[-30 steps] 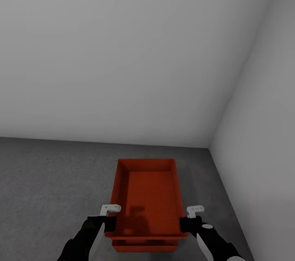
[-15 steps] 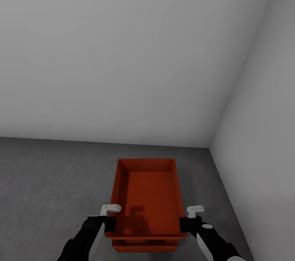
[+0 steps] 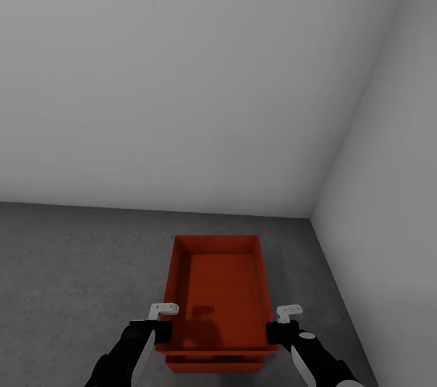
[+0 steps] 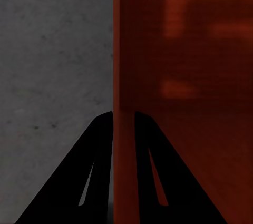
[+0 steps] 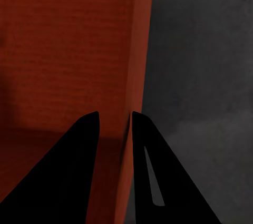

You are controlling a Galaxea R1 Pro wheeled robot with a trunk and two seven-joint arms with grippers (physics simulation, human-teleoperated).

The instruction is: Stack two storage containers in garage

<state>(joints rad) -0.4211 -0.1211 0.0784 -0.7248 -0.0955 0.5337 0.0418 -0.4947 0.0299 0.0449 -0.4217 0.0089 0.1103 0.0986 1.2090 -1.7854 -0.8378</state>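
In the garage corner, one red-orange storage container [image 3: 221, 284] hangs level between my two grippers. Below it, the near rim of the second storage container [image 3: 215, 366] pokes out, resting on the dark grey concrete floor [image 3: 73, 265]. My left gripper [image 3: 162, 331] is shut on the upper container's left wall near its front corner. The left wrist view shows the fingers [image 4: 124, 116] straddling that thin wall [image 4: 118, 50]. My right gripper [image 3: 274, 332] is shut on the right wall, as the right wrist view confirms [image 5: 113, 114]. Whether the upper container touches the lower one is hidden.
A plain pale grey wall [image 3: 182, 84] stands just beyond the containers. A second wall [image 3: 394, 205] closes in on the right, meeting it at a corner. Open concrete floor stretches to the left.
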